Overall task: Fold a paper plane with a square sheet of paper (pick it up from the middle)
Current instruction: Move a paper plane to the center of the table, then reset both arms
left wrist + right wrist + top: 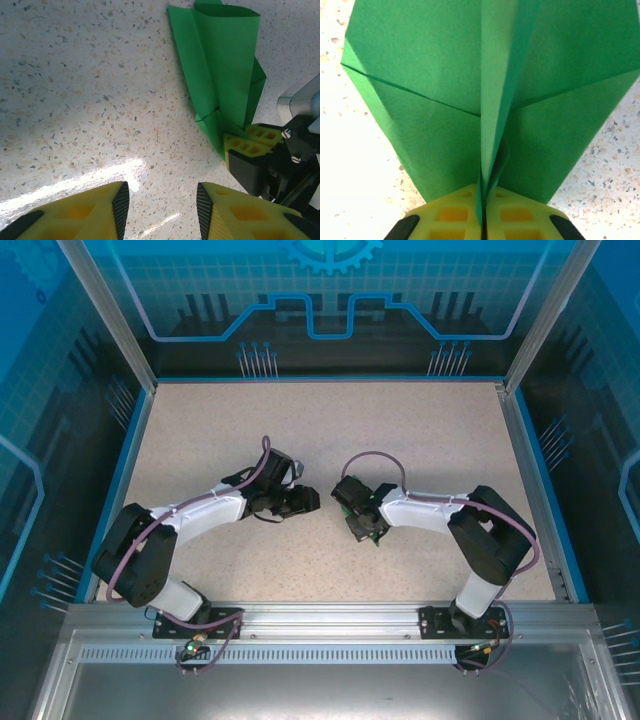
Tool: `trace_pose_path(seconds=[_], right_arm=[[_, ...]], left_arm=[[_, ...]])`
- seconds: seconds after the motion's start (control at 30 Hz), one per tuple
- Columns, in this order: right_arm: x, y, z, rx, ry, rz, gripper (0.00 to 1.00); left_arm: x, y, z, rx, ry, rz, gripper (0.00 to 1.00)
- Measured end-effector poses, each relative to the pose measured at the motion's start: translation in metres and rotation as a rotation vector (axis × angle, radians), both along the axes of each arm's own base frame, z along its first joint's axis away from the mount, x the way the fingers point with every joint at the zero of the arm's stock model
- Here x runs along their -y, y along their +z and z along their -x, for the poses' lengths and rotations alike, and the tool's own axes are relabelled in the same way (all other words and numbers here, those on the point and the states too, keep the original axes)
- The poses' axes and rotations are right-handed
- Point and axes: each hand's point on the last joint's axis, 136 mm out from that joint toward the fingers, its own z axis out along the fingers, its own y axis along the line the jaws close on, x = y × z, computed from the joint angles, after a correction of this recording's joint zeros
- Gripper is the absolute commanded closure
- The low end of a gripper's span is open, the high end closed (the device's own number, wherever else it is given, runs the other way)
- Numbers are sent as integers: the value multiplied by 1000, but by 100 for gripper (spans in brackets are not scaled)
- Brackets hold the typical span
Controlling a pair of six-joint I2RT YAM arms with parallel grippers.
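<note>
Right wrist view: the right gripper (482,212) was seen closed, its two yellow fingertips pressed together at the bottom centre of the frame. The paper plane (445,100) was pinched between them along its centre fold. From the grip the bright green paper fanned upward and outward and reached the top edge. One raised fold ran up the middle, and a diagonal crease was noted on each side. The speckled tabletop (615,165) was visible at the lower right and along the left edge.

Left wrist view: the left gripper (162,210) was recorded partly open at the bottom of the frame. Bare tabletop showed in the gap between its two yellow fingers (85,212), and nothing was held. The plane was found in the upper right of the frame, standing on edge and tapering down to a narrow end. That end was clamped in the right gripper's fingertips at the right of centre. The plane was located above and to the right of the left gripper, apart from it and not touched by it.

Top view: the two arms were observed bent inward, their wrists close together near the centre of the table. The paper could not be made out clearly there.
</note>
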Motion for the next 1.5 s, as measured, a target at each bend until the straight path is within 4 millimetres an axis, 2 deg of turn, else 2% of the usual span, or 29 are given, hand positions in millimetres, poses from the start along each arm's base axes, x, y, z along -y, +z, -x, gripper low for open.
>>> trace_pose_path(seconds=[0.17,0.27,0.37,0.53,0.7,0.87,0.93,1.03,1.1,1.17,1.33,1.5], right_arm=[[0,0,0,0,-1,-1,86],[-2,2,1,-5,5,-12,78],[-5,14,3,3,20,-45,70],[-13,54,1,39,43,-171,60],[-10,97,-8,86,56,-301,45],[7,134,-25,153,65,-439,32],[15,147,-35,206,78,-493,26],[23,154,-43,282,111,-527,16],[33,151,-48,327,111,-529,6],[51,142,-55,376,76,-514,2],[115,114,-77,490,-118,-428,1],[161,108,-101,609,-250,-380,1]], left_arm=[[0,0,0,0,0,0,57],[0,0,0,1,-2,-1,56],[-1,0,1,8,-17,-11,47],[-9,9,-2,50,-55,-86,34],[-24,47,-17,199,-67,-188,19],[-51,75,-30,373,-51,-342,3],[-64,80,-36,436,-43,-416,1],[-84,77,-39,496,-33,-511,1],[-104,70,-44,505,0,-573,1],[-129,61,-49,503,55,-623,1],[-188,36,-53,479,212,-715,1],[-228,13,-51,469,322,-757,1]])
